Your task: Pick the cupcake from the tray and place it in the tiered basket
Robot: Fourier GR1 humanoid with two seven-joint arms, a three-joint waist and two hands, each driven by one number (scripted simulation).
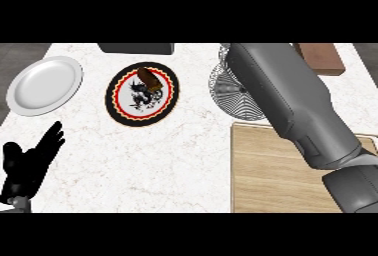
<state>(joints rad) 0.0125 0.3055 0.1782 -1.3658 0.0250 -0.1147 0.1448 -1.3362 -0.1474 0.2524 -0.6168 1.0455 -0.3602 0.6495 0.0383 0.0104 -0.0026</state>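
The left hand (26, 167) rested at eight o'clock, fingers (50, 141) spread. The right forearm (295, 105) reached toward one o'clock over the tiered basket (229, 92), presumably for placing; its hand was hidden, fingers' state undeterminable.

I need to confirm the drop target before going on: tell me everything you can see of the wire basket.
The tiered basket is round, of thin white-grey wire with rings and spokes meeting at a small dark centre hub. It stands on the marble counter just beyond the wooden tray. The right forearm covers its right side, so its contents and tiers cannot be told.
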